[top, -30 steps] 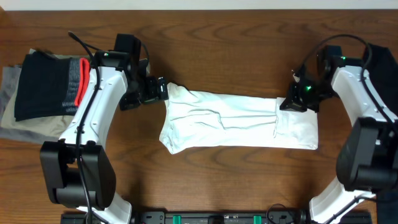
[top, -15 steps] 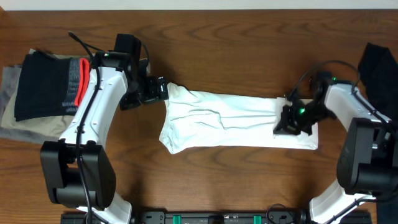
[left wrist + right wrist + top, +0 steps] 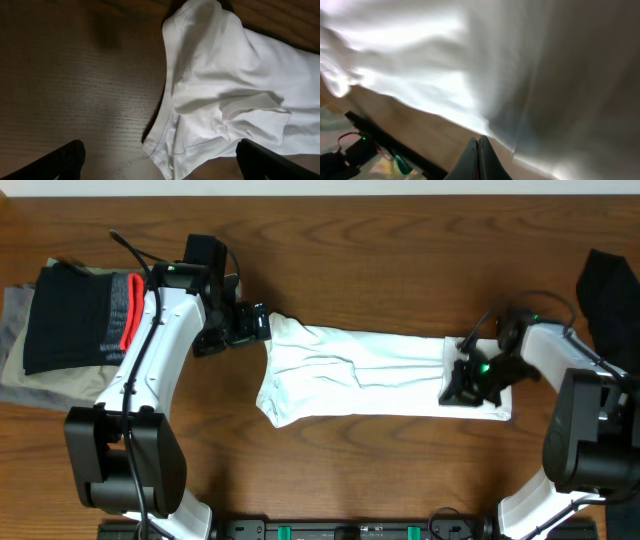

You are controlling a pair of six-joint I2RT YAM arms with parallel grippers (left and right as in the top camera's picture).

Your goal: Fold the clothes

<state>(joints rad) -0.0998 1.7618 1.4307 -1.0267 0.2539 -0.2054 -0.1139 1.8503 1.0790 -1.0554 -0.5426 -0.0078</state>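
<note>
On T-shirt (image 3: 360, 375) R end, R tool (image 3: 458, 390) moved lower, shut, empty, L tool (image 3: 262, 326) unmoved, wide open

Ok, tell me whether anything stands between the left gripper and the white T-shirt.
Nothing visible does: the open left gripper hangs beside the white T-shirt, with only bare wooden table between them.

Our left arm (image 3: 150, 360) reaches forward and bends inward at the wrist, and our left fingers (image 3: 65, 159) stand spread wide apart, pointing toward the middle. Our right arm (image 3: 560, 355) folds in from the other side, wrist tipped downward, and our right fingers (image 3: 472, 157) are pressed tight together, tips low.
</note>
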